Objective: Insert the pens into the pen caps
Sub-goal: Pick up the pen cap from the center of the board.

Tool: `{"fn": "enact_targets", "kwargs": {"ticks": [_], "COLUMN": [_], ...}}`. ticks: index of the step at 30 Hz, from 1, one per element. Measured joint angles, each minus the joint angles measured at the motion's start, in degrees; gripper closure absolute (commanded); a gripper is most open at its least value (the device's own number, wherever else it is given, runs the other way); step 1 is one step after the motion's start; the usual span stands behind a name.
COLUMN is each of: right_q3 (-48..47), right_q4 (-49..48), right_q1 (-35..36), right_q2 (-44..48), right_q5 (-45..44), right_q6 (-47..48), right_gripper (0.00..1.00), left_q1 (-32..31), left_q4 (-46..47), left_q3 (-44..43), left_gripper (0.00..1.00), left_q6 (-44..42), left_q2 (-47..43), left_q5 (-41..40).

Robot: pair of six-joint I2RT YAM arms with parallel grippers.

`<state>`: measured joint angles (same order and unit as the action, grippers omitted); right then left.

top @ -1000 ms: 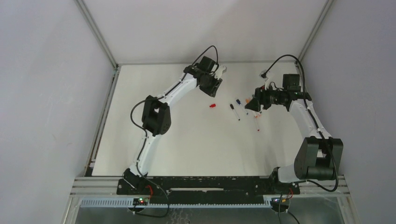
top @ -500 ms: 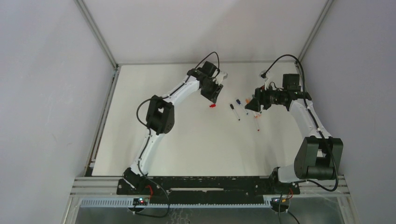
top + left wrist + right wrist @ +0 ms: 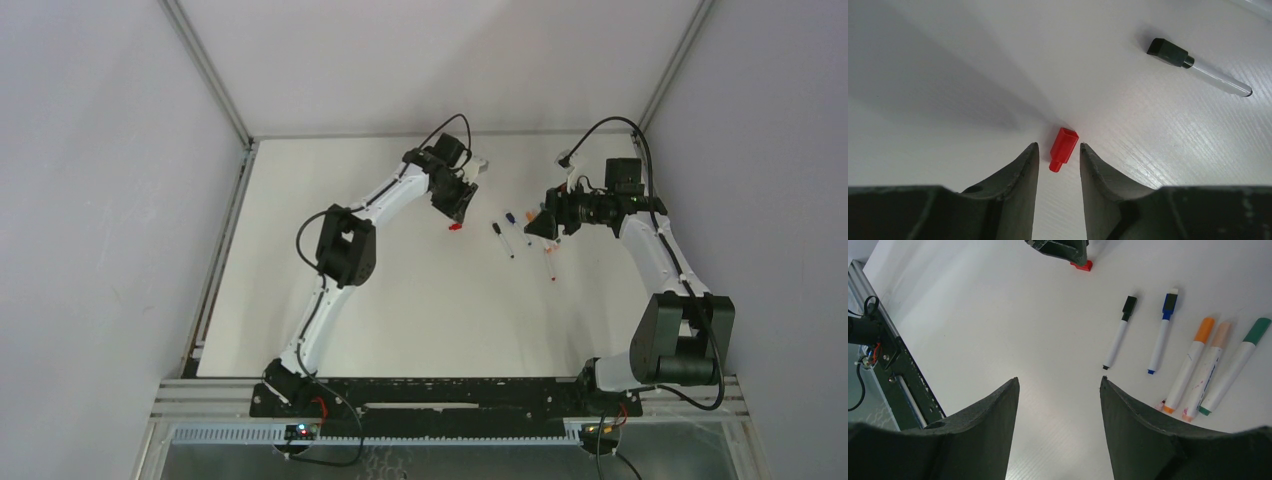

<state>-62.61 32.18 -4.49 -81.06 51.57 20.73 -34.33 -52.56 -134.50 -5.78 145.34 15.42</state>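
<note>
Between curved dark fingers (image 3: 1015, 172), a stubby red plastic cap (image 3: 1064, 148).

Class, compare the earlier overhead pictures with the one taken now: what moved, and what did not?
The left tool moved nearer the arm bases and down to the red cap, which now lies between its open jaws and does not look gripped yet. The right tool, the pens and the cap itself stayed put.
</note>
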Motion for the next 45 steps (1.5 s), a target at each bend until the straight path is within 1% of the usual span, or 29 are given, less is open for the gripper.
{"fn": "enact_targets", "kwargs": {"ticks": [14,32,37,45], "right_q3": [-0.02,-0.02,-0.04,-0.68], "right_q4": [0.2,0.2,0.22,0.26], "right_q1": [0.0,0.0,0.0,0.0], "right_q2": [0.0,0.0,0.0,0.02], "right_q5": [0.02,1.09,1.29,1.73], "right_q6": [0.02,0.0,0.0,0.0], "right_gripper": [0.32,0.32,0.32,0.33], "left_q1": [0.0,-0.79,-1.03,-1.55], "left_q4": [-0.81,-1.18,-1.29,-1.81], "left_q3": [0.0,-0.44,-0.52,-0.52], "left_gripper": [0.61,0.72,0.71,0.79], "left_q6": [0.37,0.85,0.85,0.85], "left_q2": [0.83,1.22,1.27,1.27], "left_q5": [0.44,-1.62,-1.75,-2.19]}}
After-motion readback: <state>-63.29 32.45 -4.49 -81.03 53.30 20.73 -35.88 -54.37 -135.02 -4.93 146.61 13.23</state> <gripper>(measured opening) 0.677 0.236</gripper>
